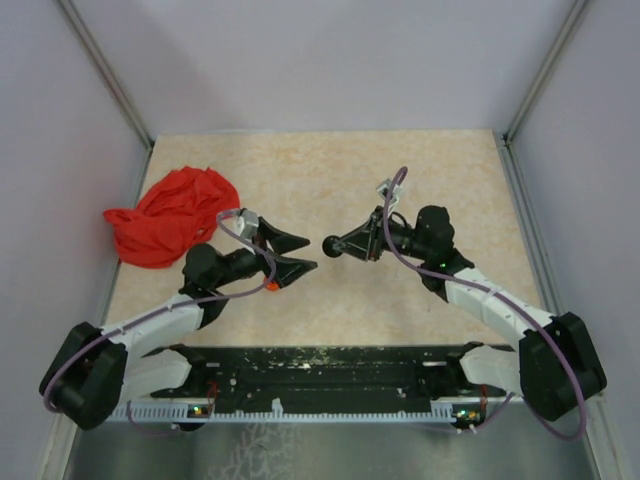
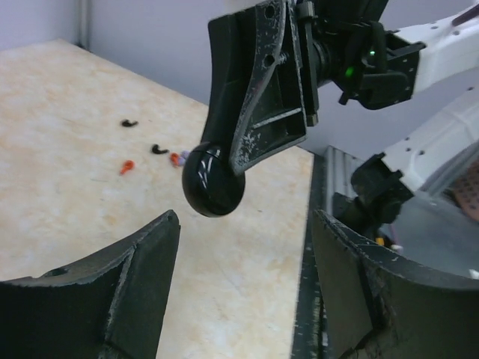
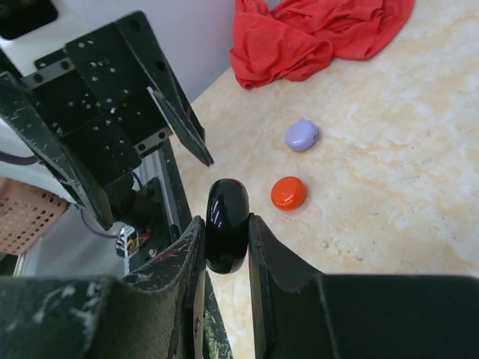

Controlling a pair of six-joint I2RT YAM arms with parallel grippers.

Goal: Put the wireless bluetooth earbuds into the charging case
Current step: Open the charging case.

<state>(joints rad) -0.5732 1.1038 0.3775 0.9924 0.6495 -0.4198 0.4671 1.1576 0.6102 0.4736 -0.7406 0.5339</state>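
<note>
My right gripper is shut on a glossy black round charging case, held edge-on above the table. In the top view it hangs mid-table, pointing left. My left gripper faces it with its jaws wide apart and nothing between them; the case floats just beyond its fingertips. Tiny earbuds lie on the table behind: a red one and two black ones. They do not show in the top view.
A crumpled red cloth lies at the table's left back. A lavender disc and an orange disc sit on the table below my left gripper; the orange disc peeks out under it. The black base rail runs along the near edge.
</note>
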